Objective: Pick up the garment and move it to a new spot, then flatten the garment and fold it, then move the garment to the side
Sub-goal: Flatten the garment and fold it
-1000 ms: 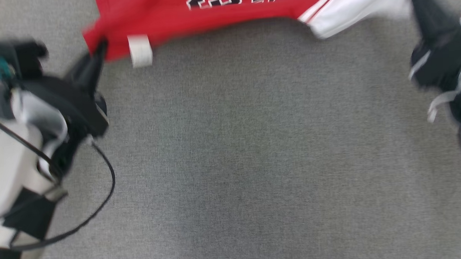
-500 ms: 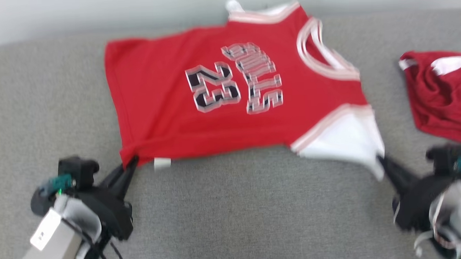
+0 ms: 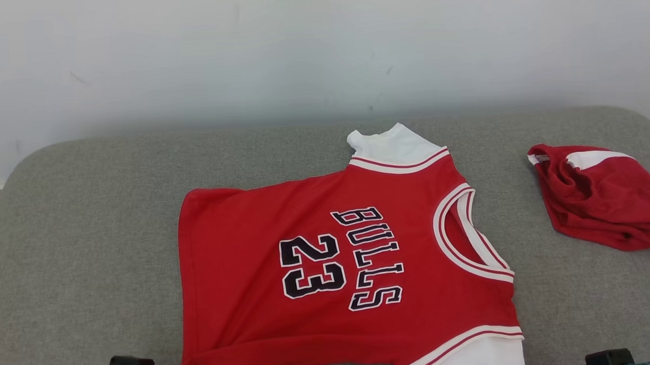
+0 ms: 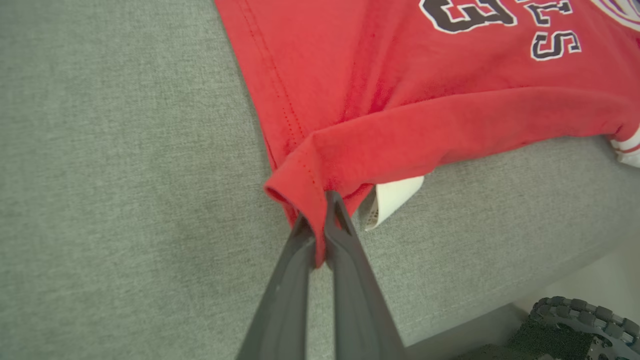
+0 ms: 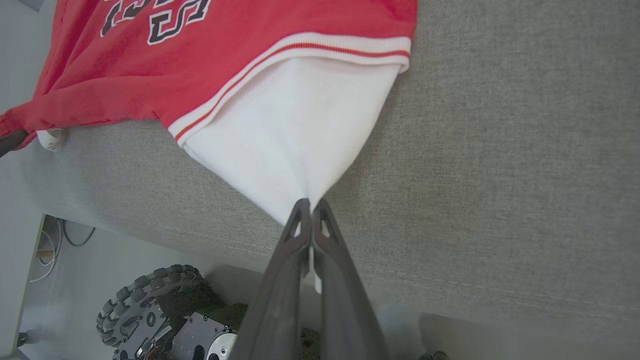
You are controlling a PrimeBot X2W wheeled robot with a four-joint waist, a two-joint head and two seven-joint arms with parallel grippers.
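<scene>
Clenched on the jersey (image 3: 306, 259): left hand (image 4: 320, 227) at red hem corner (image 4: 300, 187), right hand (image 5: 311, 212) at white sleeve tip (image 5: 295, 150); stretched lengthwise along the cushion's (image 3: 88, 212) near edge, lying beyond both.

A pale wall (image 3: 320, 53) with a few faint marks stands behind a grey fabric pad (image 3: 78, 223) that has 2 rounded back corners. 1 stitched seam (image 5: 450, 282) runs along the pad's front edge. Below it lies a pale floor (image 5: 115, 255) with a dark cable (image 5: 75, 244). The light is soft and even.
</scene>
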